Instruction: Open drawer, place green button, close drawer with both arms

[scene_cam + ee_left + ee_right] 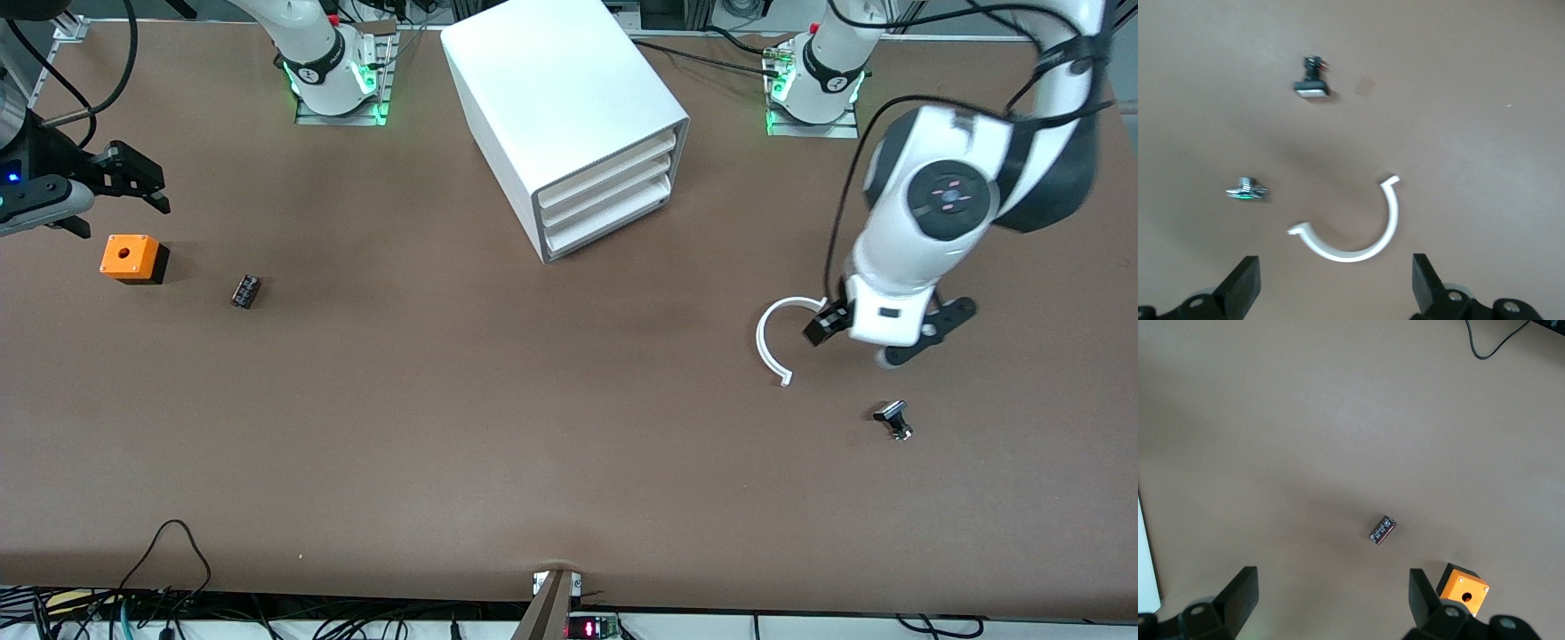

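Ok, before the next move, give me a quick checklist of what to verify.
1. Lowest drawer open: not ok, it is shut.
2. Button located: ok, on the table beside the white ring.
3. Left gripper open and empty: ok, over the table by the ring.
4. Right gripper open and empty: ok, over the table near the orange box.
5. Nothing blocking the drawer front: ok.

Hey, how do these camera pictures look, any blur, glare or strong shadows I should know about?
Front view: even light, the left arm slightly smeared, green glow at both bases, a soft shadow beside the orange box. Left wrist view: soft all over, the white ring piece and two small parts fuzzy-edged. Right wrist view: sharper, a dim shadow near the small dark part, no glare.
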Available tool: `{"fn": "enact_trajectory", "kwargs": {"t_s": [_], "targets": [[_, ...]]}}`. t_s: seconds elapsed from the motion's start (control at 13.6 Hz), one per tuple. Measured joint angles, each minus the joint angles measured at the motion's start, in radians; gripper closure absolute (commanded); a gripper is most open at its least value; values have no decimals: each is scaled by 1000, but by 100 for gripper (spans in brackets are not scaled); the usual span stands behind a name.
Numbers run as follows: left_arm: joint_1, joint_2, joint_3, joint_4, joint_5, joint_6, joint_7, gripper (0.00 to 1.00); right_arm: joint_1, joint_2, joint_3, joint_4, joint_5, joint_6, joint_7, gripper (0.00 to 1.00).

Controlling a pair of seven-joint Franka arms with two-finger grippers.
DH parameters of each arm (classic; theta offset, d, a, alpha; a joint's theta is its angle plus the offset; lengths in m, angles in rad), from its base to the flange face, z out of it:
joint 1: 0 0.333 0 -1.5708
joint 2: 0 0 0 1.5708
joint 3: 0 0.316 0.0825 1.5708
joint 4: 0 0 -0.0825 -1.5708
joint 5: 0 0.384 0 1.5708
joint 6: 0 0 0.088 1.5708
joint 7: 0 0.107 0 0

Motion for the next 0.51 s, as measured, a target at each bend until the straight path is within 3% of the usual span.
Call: {"fn": "enact_trajectory", "kwargs": {"t_s": [0.51], "targets": [[128, -160, 4, 14, -87, -169, 442, 0, 0, 0, 0, 0, 0, 1, 0, 0]]}}
